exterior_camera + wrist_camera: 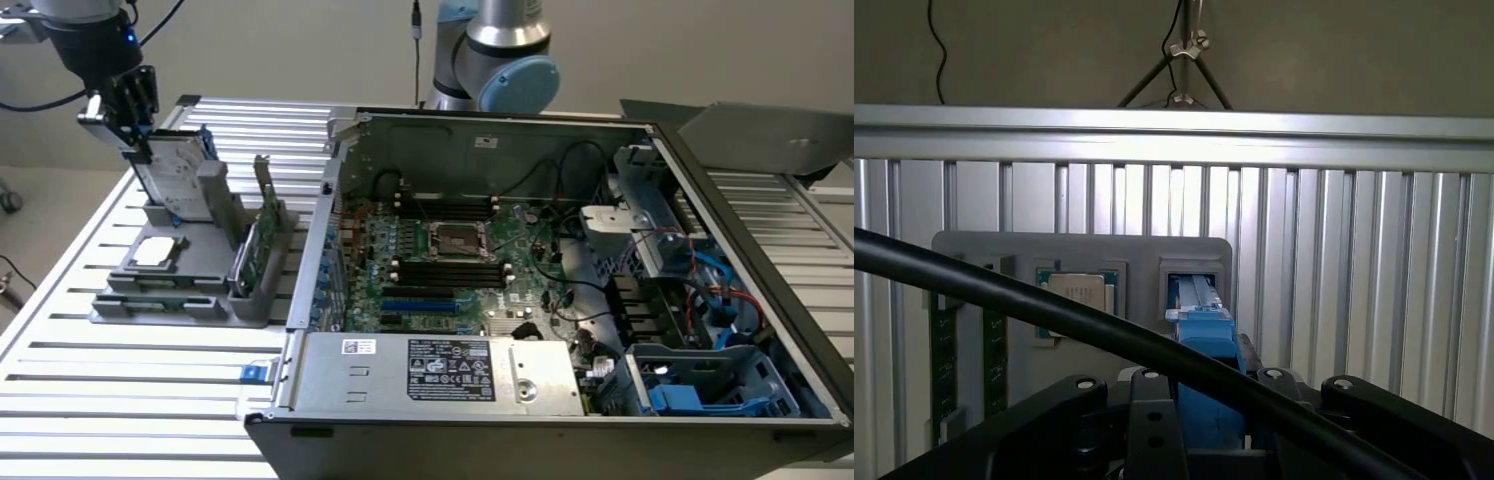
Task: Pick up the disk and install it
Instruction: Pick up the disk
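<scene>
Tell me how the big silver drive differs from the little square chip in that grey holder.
The disk is far larger than the chip. The disk stands upright on edge in a slot; the chip lies flat in a recess. The gripper clasps the disk's top, while the chip is untouched. Both are silver-grey metal and sit in the grey holder.

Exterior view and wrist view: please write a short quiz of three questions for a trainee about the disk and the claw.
1. True or false: the disk lies flat.
2. The claw grips the disk at its: A upper end, B lower end, C middle.
3. What colour is the disk's rail in the wrist view?
Key: 1 false, it stands upright; 2 A; 3 blue.
</scene>
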Robot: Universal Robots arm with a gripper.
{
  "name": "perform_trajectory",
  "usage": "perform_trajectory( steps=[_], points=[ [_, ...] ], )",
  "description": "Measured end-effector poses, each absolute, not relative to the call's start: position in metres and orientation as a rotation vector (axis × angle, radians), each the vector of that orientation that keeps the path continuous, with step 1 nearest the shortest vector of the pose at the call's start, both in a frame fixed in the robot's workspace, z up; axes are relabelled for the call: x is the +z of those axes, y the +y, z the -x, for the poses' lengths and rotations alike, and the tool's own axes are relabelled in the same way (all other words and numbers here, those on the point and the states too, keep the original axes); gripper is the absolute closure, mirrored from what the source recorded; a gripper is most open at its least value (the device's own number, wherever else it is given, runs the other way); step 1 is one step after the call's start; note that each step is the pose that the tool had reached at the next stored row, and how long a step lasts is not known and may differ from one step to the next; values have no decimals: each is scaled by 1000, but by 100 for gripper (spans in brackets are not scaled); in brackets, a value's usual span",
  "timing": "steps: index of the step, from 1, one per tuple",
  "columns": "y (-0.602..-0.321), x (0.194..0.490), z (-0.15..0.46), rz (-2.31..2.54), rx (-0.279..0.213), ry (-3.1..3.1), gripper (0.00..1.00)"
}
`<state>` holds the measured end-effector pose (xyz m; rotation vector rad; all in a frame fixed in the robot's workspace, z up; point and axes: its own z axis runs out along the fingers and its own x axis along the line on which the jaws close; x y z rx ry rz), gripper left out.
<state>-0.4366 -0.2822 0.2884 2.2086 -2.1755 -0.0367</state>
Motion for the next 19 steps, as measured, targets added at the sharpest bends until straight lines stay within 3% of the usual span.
perform_trajectory(
  steps=[19],
  points=[
    [-282,297,437,-2208,-36,-2175,67]
  ],
)
